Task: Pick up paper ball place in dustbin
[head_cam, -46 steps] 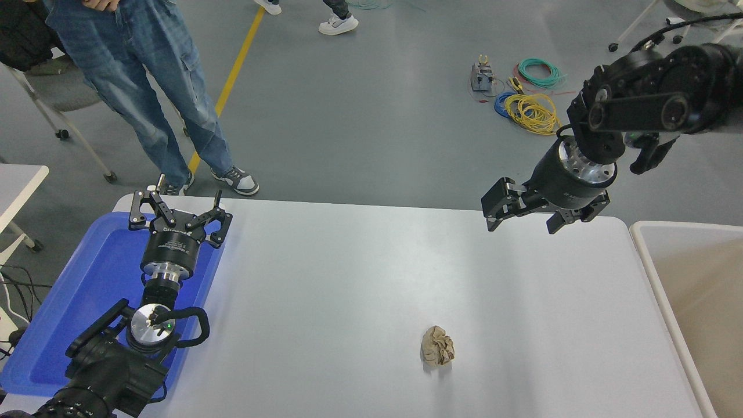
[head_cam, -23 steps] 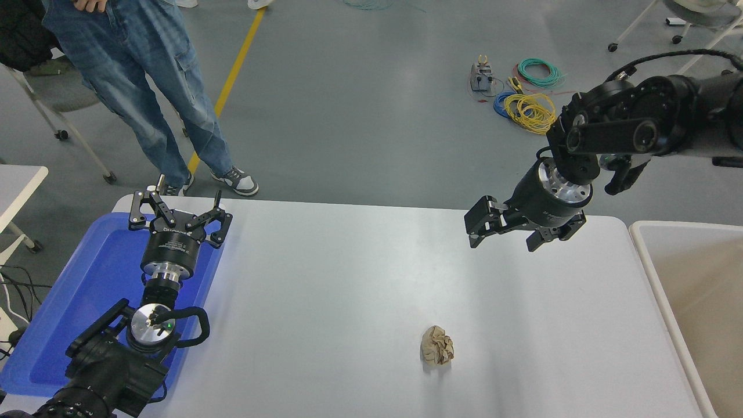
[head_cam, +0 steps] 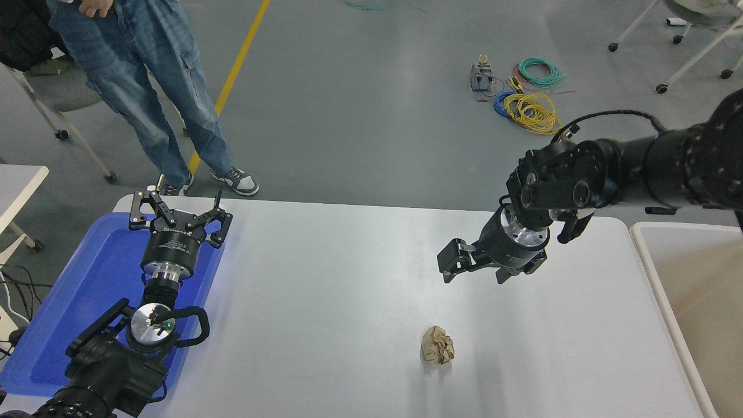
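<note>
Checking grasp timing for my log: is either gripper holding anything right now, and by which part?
Nothing is held. The right gripper hangs open above the table, apart from the paper ball; the left gripper is open over the blue tray.

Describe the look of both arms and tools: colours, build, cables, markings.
Both arms are black with round jointed housings. Each wrist has a silver metal ring behind a black cylindrical body with small white print, too small to read. The left tool has open linkage fingers; a black cable loops beside a silver disc. The right tool has blocky fingers; a black cable arches over its arm.
</note>
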{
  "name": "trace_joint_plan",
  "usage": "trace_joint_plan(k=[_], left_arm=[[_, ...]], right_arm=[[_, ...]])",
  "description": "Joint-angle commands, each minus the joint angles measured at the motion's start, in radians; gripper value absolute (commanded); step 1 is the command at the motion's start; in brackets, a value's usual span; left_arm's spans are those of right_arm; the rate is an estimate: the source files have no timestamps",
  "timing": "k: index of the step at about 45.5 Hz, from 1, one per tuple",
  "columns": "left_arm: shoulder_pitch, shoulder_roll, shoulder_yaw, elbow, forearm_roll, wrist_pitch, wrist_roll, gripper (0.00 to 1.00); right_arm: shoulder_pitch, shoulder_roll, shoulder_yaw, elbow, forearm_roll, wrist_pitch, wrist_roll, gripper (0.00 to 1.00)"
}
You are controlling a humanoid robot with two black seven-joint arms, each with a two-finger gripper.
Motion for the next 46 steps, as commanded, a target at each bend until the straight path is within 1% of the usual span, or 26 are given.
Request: trace_joint_plan(k=[1, 7, 12, 25, 46], left_arm=[[0.0, 0.001, 0.0, 0.0, 0.0, 0.0, 0.0, 1.0], [0.0, 0.001, 0.0, 0.0, 0.0, 0.0, 0.0, 1.0], [0.0, 0.001, 0.0, 0.0, 0.0, 0.0, 0.0, 1.0], [0.0, -0.001, 0.0, 0.0, 0.0, 0.0, 0.0, 1.0], [0.0, 0.001, 0.0, 0.0, 0.0, 0.0, 0.0, 1.0]], right_arm=[[-0.125, 0.025, 0.078, -0.048, -0.029, -0.037, 0.0, 1.0], [-0.175, 0.025, 0.115, -0.061, -0.064, -0.05, 0.0, 1.0], [-0.217, 0.025, 0.117, -0.07, -0.066, -0.076, 0.0, 1.0], [-0.326, 0.034, 0.167, -0.134, -0.069, -0.089, 0.001, 1.0], [-0.408, 0.034, 0.202, -0.193, -0.106, -0.158, 0.001, 1.0]])
